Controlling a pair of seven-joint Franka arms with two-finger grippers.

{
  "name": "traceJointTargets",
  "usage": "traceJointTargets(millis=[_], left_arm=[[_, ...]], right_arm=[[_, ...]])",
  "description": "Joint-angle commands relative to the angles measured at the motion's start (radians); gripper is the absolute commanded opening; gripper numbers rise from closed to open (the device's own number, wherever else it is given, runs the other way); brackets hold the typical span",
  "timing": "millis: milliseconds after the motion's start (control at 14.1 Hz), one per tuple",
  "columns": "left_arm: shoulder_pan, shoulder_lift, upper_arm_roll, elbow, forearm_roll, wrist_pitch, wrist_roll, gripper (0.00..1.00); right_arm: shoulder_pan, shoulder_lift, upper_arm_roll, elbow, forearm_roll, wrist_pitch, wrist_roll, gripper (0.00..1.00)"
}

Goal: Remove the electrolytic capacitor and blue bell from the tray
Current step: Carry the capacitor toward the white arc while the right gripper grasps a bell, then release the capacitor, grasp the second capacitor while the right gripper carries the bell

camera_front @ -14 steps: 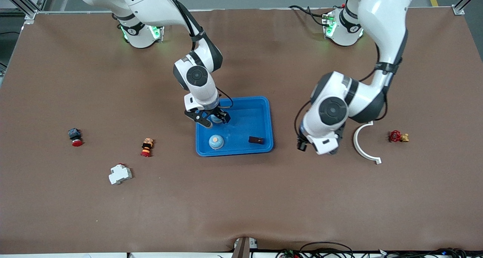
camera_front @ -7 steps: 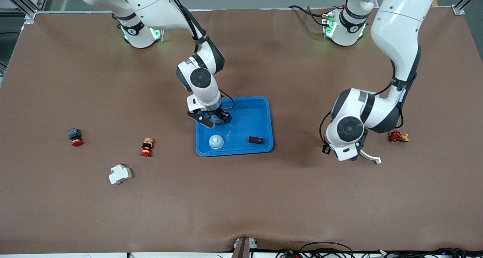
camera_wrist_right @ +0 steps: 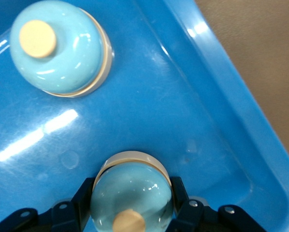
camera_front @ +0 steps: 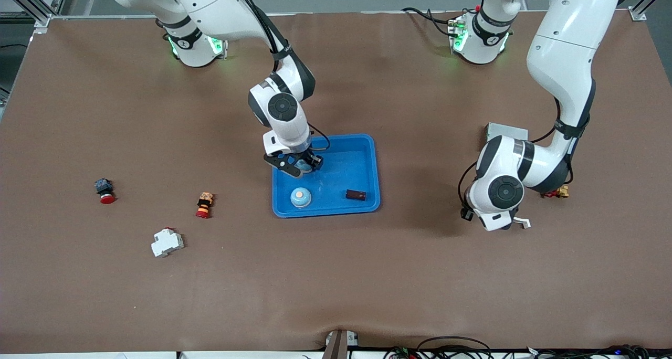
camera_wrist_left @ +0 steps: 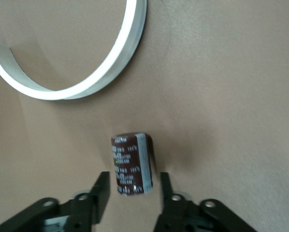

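my right gripper (camera_wrist_right: 130, 205) clamps one of two pale blue dome bells (camera_wrist_right: 132, 195) inside the blue plastic tray (camera_front: 362, 154); the other bell (camera_front: 301, 197) sits nearby. my left gripper (camera_wrist_left: 133, 193) stands parted around one dark brown cylindrical capacitor (camera_wrist_left: 131, 164) on the brown table (camera_front: 336, 275), beside one white curved strip (camera_wrist_left: 81, 72).

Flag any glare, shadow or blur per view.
Right wrist: white glare streaks on the tray floor and on both bells. Left wrist: capacitor casts a soft dark shadow, slightly blurred. Front: even light, broad arm shadow on the table.
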Motion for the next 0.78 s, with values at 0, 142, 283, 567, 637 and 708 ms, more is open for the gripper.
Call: traceJointTargets(millis=[0, 142, 283, 567, 637, 708], left_arm=[[-0.008, -0.052, -0.016, -0.003, 0.002, -0.01, -0.026, 1.0], [-0.011, -0.075, -0.065, 0.007, -0.017, -0.011, -0.092, 1.0], [-0.022, -0.066, -0.121, 0.047, -0.021, -0.01, -0.199, 1.0], [-0.109, -0.02, -0.173, 0.125, -0.02, 0.061, -0.38, 1.0], [-0.158, -0.008, -0.17, 0.129, -0.009, 0.096, -0.418, 1.0], [-0.199, 0.004, -0.161, 0.129, -0.011, 0.128, -0.443, 1.0]], right_arm=[[-0.03, -0.02, -0.009, 0.092, 0.018, -0.179, -0.014, 0.0], [-0.07, -0.064, -0.013, 0.135, 0.018, -0.309, -0.113, 0.0], [-0.153, -0.14, -0.013, 0.126, 0.018, -0.396, -0.288, 0.0], [-0.332, -0.296, -0.015, 0.061, 0.009, -0.499, -0.715, 0.0], [-0.387, -0.33, -0.015, 0.036, 0.009, -0.513, -0.837, 0.0], [-0.44, -0.359, -0.015, 0.007, 0.009, -0.515, -0.941, 0.0]])
